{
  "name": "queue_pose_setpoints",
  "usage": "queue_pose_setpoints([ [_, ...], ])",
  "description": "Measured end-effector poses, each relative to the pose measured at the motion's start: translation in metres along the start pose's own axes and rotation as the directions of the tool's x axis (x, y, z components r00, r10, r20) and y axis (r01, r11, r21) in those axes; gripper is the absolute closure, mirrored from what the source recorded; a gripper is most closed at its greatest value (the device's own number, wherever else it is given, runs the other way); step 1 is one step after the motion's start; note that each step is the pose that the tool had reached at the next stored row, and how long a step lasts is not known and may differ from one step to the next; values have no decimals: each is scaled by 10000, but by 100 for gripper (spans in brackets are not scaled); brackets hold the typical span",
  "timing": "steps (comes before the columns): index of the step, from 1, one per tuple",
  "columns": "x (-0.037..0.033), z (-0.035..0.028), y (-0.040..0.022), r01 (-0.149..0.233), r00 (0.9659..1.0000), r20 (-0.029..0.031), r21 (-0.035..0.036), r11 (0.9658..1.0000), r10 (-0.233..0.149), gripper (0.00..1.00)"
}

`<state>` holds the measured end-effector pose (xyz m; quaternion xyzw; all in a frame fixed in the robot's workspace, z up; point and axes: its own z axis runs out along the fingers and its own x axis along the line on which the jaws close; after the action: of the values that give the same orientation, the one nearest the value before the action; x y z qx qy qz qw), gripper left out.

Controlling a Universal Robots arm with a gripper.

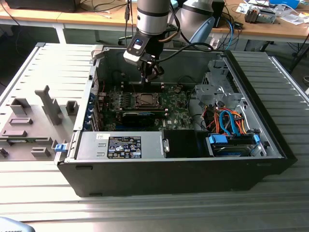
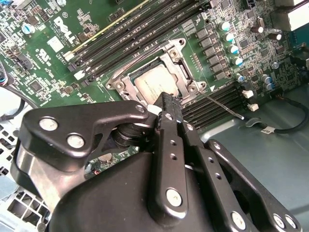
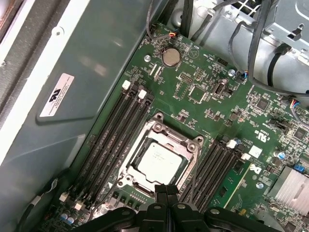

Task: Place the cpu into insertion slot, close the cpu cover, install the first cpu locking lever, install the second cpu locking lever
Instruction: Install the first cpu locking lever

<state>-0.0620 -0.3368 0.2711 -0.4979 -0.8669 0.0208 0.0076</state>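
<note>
Cpu (image 3: 159,159): seated flat in insertion slot (image 3: 158,118), just beyond jaw tips; contact unclear. Around it, cpu cover (image 3: 189,153) appears down. State of jaws: pressed together, nothing between. Thin wire locking lever (image 2: 223,105) juts out just beside tips. Likely light, stiff, slick metal face, delicate contacts beneath; best taken by opposite edges, kept level.

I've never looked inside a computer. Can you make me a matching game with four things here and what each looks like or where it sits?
1 cpu
2 cpu cover
3 gripper
4 blue cables

A black, poised by the chip's edge
B at the exterior view's right, inside the computer case
C pale grey square, lying flat
D silver frame around the chip

Pairs: 1-C, 2-D, 3-A, 4-B
</note>
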Motion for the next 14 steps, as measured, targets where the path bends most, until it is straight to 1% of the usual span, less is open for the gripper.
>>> queue_pose_setpoints([
  [14, 0, 2, 0, -2, 10000, 58, 34, 10000, 2, 89],
])
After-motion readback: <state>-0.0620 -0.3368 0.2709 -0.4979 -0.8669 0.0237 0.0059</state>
